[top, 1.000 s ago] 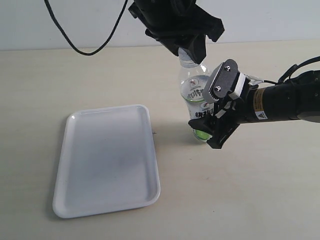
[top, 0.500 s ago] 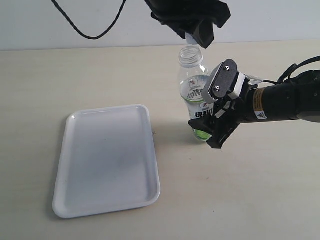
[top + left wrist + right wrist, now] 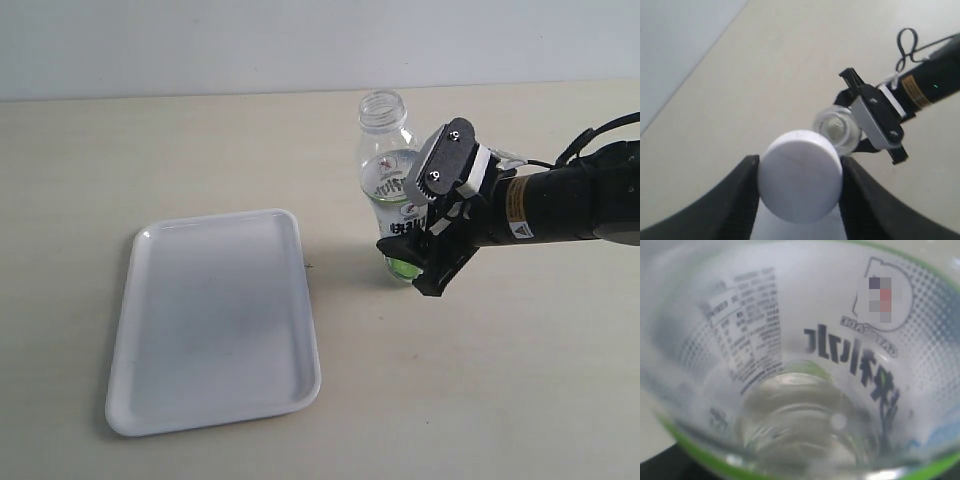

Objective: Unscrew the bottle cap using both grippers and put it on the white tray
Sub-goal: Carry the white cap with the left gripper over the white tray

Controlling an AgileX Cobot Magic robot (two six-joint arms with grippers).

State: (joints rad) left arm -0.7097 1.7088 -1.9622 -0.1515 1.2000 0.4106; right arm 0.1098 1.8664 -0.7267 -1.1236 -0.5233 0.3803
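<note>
While the right hand [image 3: 425, 215] clamps the upright, open-necked bottle [image 3: 383, 140] on the surface [image 3: 200, 150], the left hand [image 3: 799, 187] pinches the bottle cap [image 3: 801, 172] well above it.

Open table [image 3: 340, 245] between white tray [image 3: 215, 217] and bottle [image 3: 384, 150]; right pincer [image 3: 405, 220] clamps bottle.

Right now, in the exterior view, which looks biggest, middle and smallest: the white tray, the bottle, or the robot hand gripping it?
1. white tray: clearly biggest.
2 and 3. bottle and right hand: about alike. The hand covers part of the bottle, so I won't rank them.
</note>
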